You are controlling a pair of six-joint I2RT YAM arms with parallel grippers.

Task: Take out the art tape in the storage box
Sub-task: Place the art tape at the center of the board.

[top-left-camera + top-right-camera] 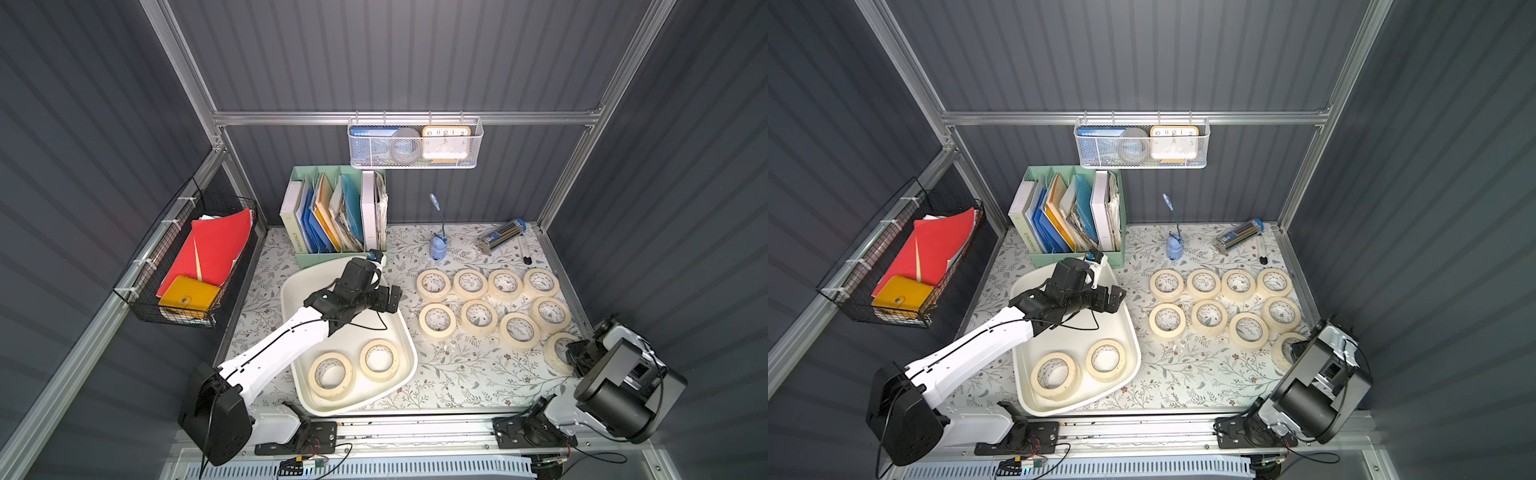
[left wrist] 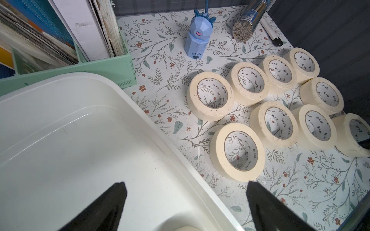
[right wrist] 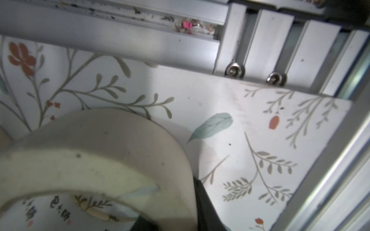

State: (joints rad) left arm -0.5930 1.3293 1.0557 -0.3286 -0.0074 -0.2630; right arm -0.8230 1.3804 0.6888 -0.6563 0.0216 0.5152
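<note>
I'm working in a lab test cell dressed up as an office desk: a silver aluminium-profile frame (image 1: pixel 399 117) and dark grey ribbed wall panels (image 1: pixel 415 54) box in a floral-print tabletop (image 1: pixel 457 374). The office dressing is a mint-green plastic file organiser (image 1: pixel 316 259) packed with folders, a white wire-mesh hanging basket (image 1: pixel 415 166) holding an orange-rimmed clock (image 1: pixel 446 143), a clear tube of pencils (image 1: pixel 500 236) and cream masking-tape rolls (image 1: pixel 433 285).
</note>
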